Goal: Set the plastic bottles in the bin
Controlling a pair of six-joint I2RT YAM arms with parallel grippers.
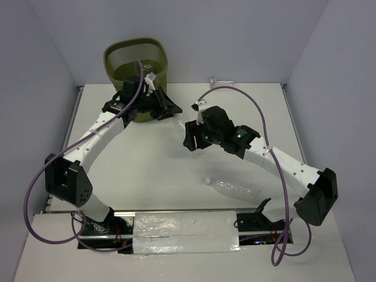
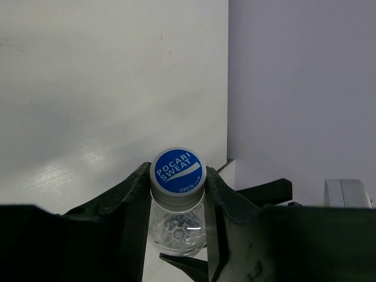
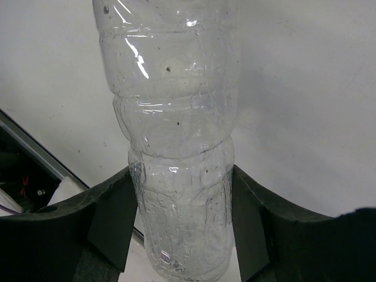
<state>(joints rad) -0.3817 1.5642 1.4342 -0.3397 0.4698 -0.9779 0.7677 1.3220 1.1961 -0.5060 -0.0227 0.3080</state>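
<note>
Pale lilac walls (image 1: 205,29) close in a smooth white desk (image 1: 147,164) on three sides. The far edge meets the back wall, and metal strips run along the left and right edges.

The left end effector (image 1: 170,108) is clamped on the neck of a capped bottle (image 2: 176,229). Its black fingers (image 2: 132,202) press just under the round blue-and-white printed cap. This bottle is held above the desk, just beside the near right side of the bin (image 1: 120,59).

The right end effector (image 3: 182,223) is closed around the body of a ribbed bottle (image 3: 170,88), made of clear, crinkled, ring-grooved plastic. It sits near the middle of the desk and points toward the left one. Both grips are on one and the same bottle.

A second, lying bottle (image 1: 232,188) rests on its side on the near right part of the desk, apart from both arms.

The bin stands at the far left. It is olive green with mesh walls, rounded corners and a thick rim. Bare desk lies open between the arms and across the far right.
</note>
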